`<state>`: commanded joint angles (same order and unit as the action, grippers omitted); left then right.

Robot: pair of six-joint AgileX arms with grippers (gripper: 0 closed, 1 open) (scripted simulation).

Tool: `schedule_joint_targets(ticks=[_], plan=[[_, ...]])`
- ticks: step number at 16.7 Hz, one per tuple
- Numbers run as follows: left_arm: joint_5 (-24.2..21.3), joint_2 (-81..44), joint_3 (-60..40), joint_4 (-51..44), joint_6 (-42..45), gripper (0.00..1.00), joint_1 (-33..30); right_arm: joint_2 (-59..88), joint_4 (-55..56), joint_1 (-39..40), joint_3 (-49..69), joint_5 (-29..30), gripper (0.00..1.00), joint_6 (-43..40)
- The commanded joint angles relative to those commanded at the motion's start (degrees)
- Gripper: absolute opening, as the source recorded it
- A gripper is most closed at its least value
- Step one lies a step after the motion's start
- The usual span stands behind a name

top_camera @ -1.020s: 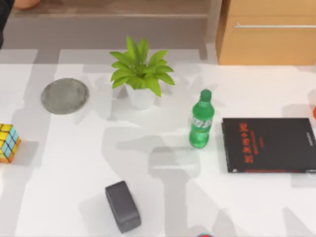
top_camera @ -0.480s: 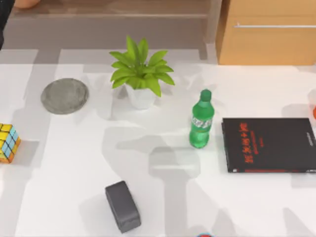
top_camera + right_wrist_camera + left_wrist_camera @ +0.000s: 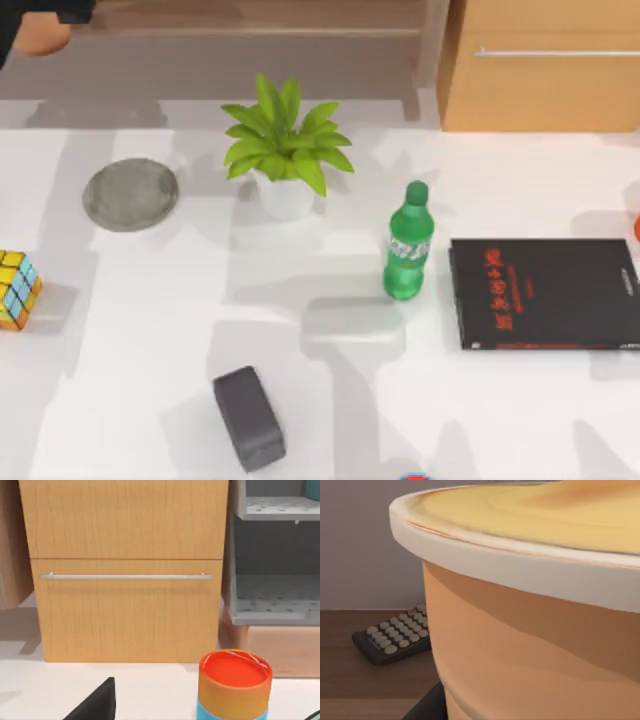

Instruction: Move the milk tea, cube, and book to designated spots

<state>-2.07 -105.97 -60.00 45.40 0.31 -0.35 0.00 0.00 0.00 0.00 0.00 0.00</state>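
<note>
The milk tea (image 3: pixel 38 36), an orange-brown cup, hangs at the far left corner beyond the table, under my dark left gripper (image 3: pixel 52 14), which is shut on it. In the left wrist view the cup (image 3: pixel 530 630) is very close, with a dark finger (image 3: pixel 427 707) at its base. The cube (image 3: pixel 18 289) rests at the table's left edge. The round grey coaster (image 3: pixel 131 194) lies far left, and the black book with red characters (image 3: pixel 545 293) lies at the right. A teal corner (image 3: pixel 313 488) shows on a shelf; it is not the book. One finger (image 3: pixel 97 702) of my open right gripper shows.
A potted plant (image 3: pixel 285 150) stands mid-back, a green bottle (image 3: pixel 407 245) right of centre, and a dark grey block (image 3: pixel 248 418) near the front. A wooden cabinet (image 3: pixel 540 65) rises at the back right. An orange-topped can (image 3: pixel 234 682) stands before it. A remote (image 3: pixel 395 640) lies behind the cup.
The milk tea and my left arm have come further into the top view's far left corner. The shadows on the table have shifted. Nothing on the table moved.
</note>
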Motion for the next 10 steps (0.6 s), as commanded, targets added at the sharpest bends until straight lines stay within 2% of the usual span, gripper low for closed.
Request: schedule_joint_targets(ticks=[3,8,10], plan=[[-0.06,4.16,4.66,1.12,0.01,0.00,0.08,0.00,0.00,0.00,0.00,0.00,1.00,0.00],[0.08,4.19,4.91,1.18,0.09,0.00,-0.25,0.00,0.00,0.00,0.00,0.00,1.00,0.00],[1.79,4.65,6.82,3.04,-0.24,0.00,-1.89,0.00,0.00,0.00,0.00,0.00,1.00,0.00]])
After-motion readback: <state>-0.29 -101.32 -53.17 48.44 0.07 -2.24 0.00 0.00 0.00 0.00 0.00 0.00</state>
